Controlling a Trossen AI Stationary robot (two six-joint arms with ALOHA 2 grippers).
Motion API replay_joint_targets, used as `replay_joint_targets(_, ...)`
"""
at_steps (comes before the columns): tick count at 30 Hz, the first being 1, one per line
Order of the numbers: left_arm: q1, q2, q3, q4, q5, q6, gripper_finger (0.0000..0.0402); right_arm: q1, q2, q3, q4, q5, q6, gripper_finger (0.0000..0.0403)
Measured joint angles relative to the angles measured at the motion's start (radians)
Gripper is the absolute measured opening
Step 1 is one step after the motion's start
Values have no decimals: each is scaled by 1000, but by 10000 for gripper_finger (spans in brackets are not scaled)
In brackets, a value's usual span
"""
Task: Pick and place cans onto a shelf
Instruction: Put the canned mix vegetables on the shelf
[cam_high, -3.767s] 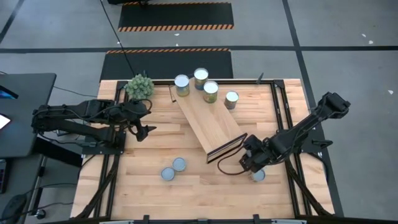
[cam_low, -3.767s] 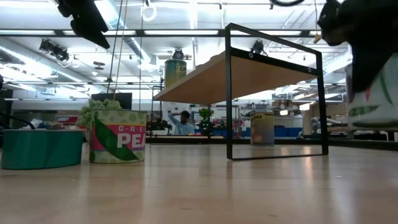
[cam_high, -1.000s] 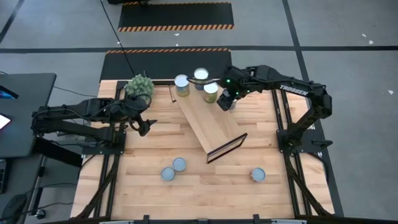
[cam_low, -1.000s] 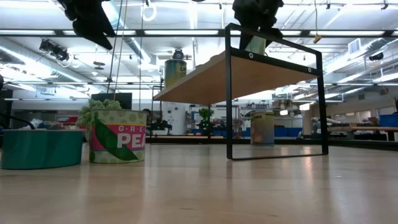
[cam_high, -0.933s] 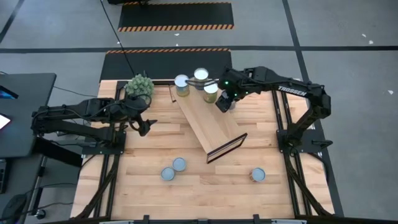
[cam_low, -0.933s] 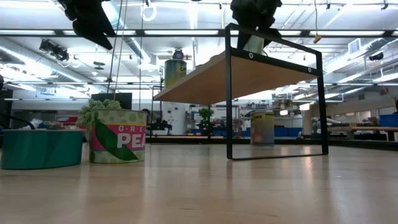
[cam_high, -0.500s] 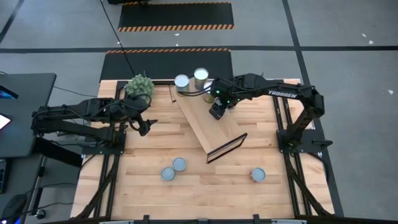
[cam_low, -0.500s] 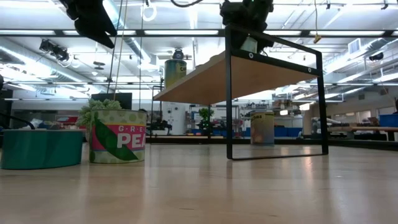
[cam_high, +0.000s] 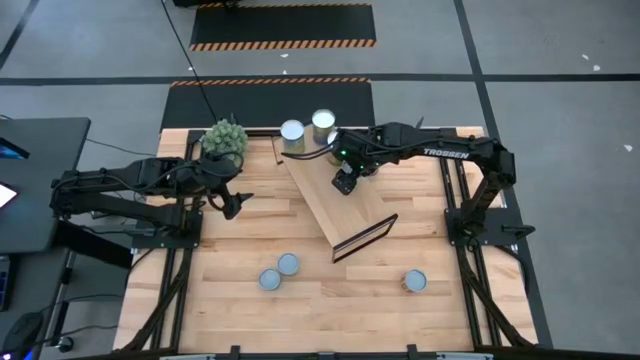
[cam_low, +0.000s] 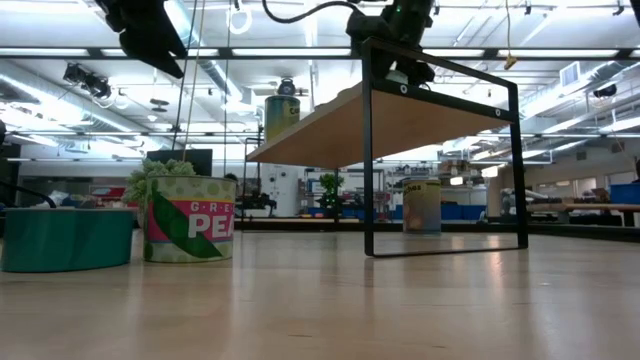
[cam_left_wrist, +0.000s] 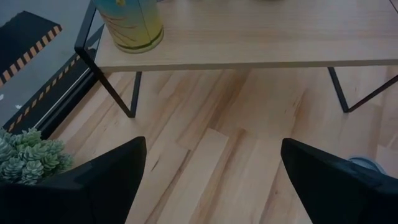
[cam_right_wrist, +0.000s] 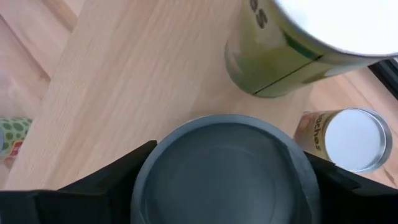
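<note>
- The left gripper (cam_high: 228, 203) hung over the counter (cam_high: 250, 240) left of the shelf, its arm stretched in low from the left edge; the fingers (cam_left_wrist: 106, 177) stood wide apart and empty.
- A plant ball (cam_high: 225, 137) sat near the far left corner of the counter.
- Two cans (cam_high: 280, 271) stood upright, touching, near the front, well apart from the shelf.
- The shelf (cam_high: 330, 195) lay with its long axis on a diagonal, running from the far middle of the counter toward the near right, its dark frame at the near end.
- Three cans (cam_high: 293, 134) stood upright at the shelf's far end.
- The right gripper (cam_high: 344, 180) was over the shelf's far half, its arm bent in from the right; its fingers (cam_right_wrist: 87, 186) held a can (cam_right_wrist: 224, 168) upright, round top up, above the board.
- Another can (cam_high: 414, 281) stood on the counter near the front right.
</note>
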Motion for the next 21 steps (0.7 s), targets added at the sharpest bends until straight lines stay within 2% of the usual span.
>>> replay_joint_targets(8, 0, 0, 0, 0, 0, 0, 377, -1, 0, 0, 6, 16, 0, 354)
replay_joint_targets(21, 0, 0, 0, 0, 0, 1, 377, -1, -2, 9, 9, 15, 0, 360)
